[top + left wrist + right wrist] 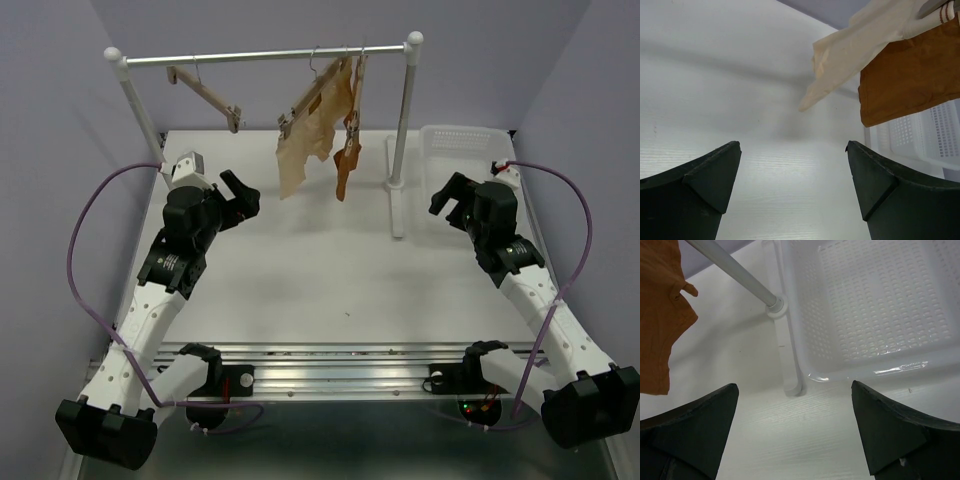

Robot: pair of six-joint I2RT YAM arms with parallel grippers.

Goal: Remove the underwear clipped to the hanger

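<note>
Underwear hangs clipped to its tilted hanger on the rail, ahead and right of my left gripper, the nearer of 2; right gripper sits well apart; both gape empty.

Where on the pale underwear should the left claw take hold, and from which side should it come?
Probably the loose lower corner of the underwear, approached from the left arm's side with the left claw. That corner hangs free and nearest this arm, clear of the orange-brown garment on the other side.
</note>
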